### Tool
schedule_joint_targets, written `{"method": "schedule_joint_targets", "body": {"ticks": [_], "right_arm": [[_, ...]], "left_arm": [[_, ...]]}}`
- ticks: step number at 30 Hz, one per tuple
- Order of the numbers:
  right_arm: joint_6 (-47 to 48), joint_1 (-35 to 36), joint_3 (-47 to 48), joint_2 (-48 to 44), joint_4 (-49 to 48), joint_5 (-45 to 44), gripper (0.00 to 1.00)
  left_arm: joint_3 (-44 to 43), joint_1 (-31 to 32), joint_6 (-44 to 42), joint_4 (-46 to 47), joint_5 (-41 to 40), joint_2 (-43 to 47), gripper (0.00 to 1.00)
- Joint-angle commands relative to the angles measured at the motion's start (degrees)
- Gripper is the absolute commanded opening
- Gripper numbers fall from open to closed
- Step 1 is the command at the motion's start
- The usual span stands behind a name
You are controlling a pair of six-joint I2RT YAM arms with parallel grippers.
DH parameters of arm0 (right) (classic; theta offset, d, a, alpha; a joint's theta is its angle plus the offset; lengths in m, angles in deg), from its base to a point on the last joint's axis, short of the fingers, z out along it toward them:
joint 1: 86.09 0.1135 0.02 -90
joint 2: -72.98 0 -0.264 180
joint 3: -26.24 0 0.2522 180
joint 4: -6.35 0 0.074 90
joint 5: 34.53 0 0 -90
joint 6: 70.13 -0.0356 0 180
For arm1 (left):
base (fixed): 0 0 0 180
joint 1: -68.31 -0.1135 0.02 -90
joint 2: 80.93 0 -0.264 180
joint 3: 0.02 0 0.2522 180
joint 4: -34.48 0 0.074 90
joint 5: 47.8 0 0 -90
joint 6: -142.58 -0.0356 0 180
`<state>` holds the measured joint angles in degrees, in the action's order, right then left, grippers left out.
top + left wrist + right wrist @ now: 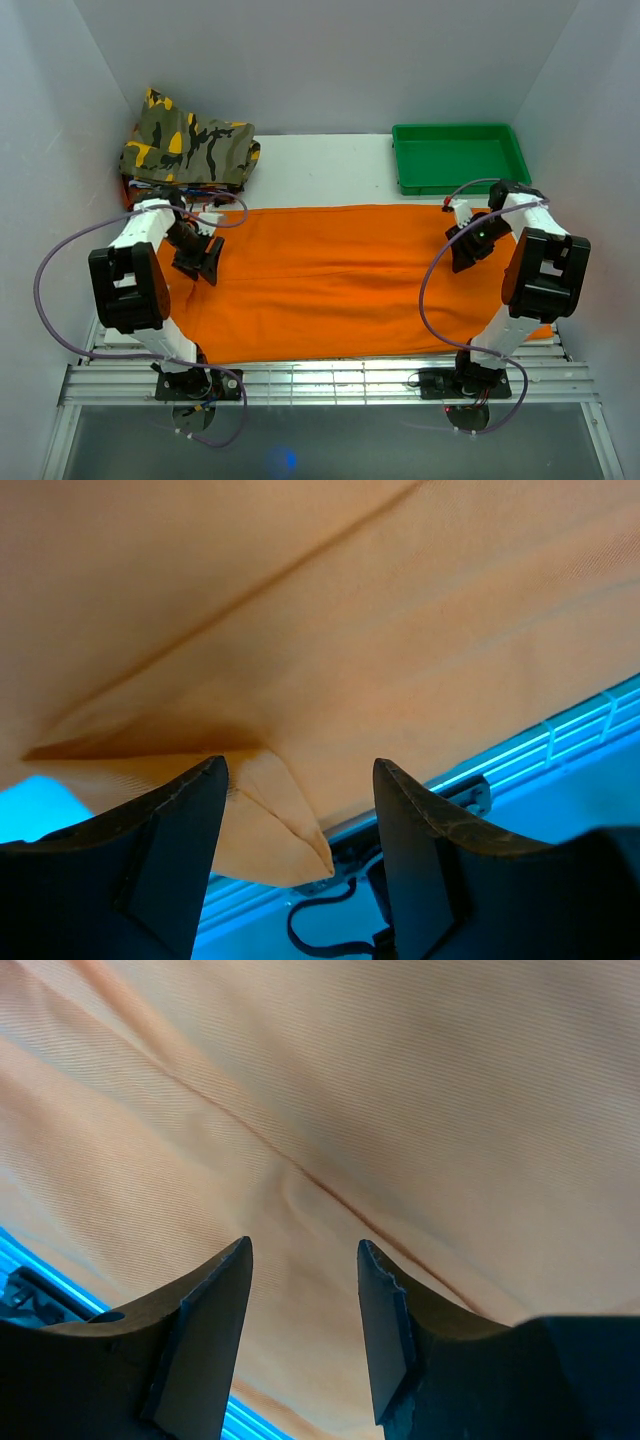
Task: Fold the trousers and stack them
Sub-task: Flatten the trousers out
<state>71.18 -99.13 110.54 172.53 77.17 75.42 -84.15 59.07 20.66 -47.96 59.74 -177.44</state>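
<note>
Both spread, empty: left gripper [300,770], right gripper [303,1248]; trousers [330,280] cropped in wrist views.

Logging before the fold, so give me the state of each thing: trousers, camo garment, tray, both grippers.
trousers: spread flat, not yet stacked
camouflage garment: folded, far left corner
green tray: empty
left gripper: open, above the trousers' left end
right gripper: open, above the trousers' right end
</note>
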Motion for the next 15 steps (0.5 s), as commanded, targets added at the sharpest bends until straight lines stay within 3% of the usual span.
{"method": "schedule_joint_targets", "body": {"ticks": [1,4,8,12,13,15], "right_arm": [[-1.8,2.8,-3.4,-1.8,-0.5,0.5,0.52],[-3.1,3.7,-6.0,-0.2,-4.3,-2.0,0.51],[-3.8,3.7,-6.9,2.1,-6.7,-4.9,0.5],[-3.8,3.7,-8.9,2.1,-9.7,-7.9,0.49],[-3.8,3.7,-9.5,2.1,-10.3,-8.9,0.48],[-3.8,3.6,-10.1,2.5,-10.6,-9.6,0.48]], "left_arm": [[4.4,1.6,3.0,3.3,-9.6,2.6,0.7],[8.0,1.6,3.3,6.4,-19.7,1.2,0.6],[9.4,1.6,2.6,8.7,-25.7,0.4,0.4],[7.6,-0.2,0.2,11.0,-30.4,-0.4,0.12],[6.2,-1.0,-1.5,12.7,-31.2,-1.6,0.0],[4.2,-3.9,-3.3,14.3,-32.7,-3.2,0.0]]}}
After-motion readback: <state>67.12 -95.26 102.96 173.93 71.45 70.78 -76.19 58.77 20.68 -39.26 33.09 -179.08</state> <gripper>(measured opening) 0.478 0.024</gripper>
